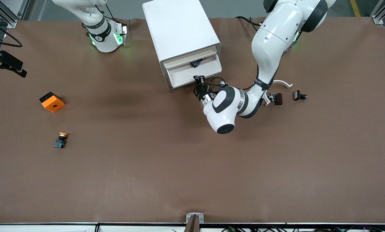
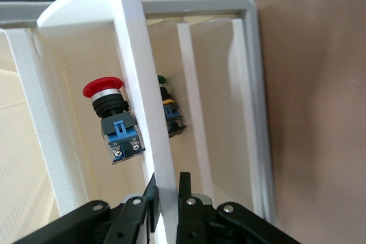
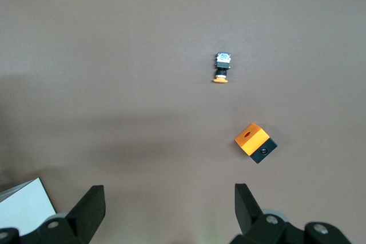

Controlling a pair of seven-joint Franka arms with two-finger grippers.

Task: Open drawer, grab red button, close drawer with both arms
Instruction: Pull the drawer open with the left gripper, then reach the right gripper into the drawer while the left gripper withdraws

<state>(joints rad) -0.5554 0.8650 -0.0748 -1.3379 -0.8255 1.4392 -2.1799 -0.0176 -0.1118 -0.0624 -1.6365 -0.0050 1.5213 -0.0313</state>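
The white cabinet (image 1: 181, 35) stands at the robots' edge of the table, between the two bases, with its drawer (image 1: 192, 74) pulled part-way out toward the front camera. The left arm (image 1: 266, 48) reaches down to it, and the left gripper (image 1: 199, 78) is clamped on the drawer's cream front lip, one finger on each face of that thin wall, as the left wrist view shows. The right arm (image 1: 97, 22) waits near its base; the right gripper (image 3: 168, 207) hangs with its fingers spread wide over bare table, holding nothing.

On the table toward the right arm's end lie the orange cube (image 1: 52, 101) and, nearer the front camera, the yellow-orange-capped button (image 1: 61, 140); neither is the target.

The button (image 2: 111, 119) lies on its side in the drawer, just inside the front wall; a second, darker-capped part (image 2: 170, 112) seems to sit in the next tray, though it is half hidden. The button looks small, light and rigid, hard plastic with a glossy domed cap that would probably slip. The squared black-and-blue body likely offers the surer hold, pinched across its flat sides, with little room beside the wall
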